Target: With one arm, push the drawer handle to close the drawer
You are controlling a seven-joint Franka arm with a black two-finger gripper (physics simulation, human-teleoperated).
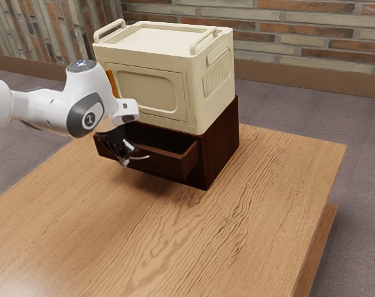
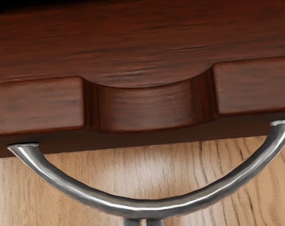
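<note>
My gripper (image 1: pixel 124 162) is at the front of the dark brown drawer (image 1: pixel 169 162), by its curved metal handle (image 1: pixel 141 158). The drawer stands partly pulled out of the brown cabinet (image 1: pixel 219 148). In the wrist view the silver handle (image 2: pixel 147 205) bows out from the drawer front (image 2: pixel 147 106), which has a scooped notch in its top edge. My gripper (image 2: pixel 143 222) shows its two fingertips side by side with only a thin slit between them, at the outer middle of the handle's curve. Whether they touch the handle, I cannot tell.
A cream box (image 1: pixel 150 77) with two top handles rests on the cabinet. The wooden table (image 1: pixel 237 235) extends in front of the drawer and toward the exterior view's right, where its edge drops off. A brick wall stands behind.
</note>
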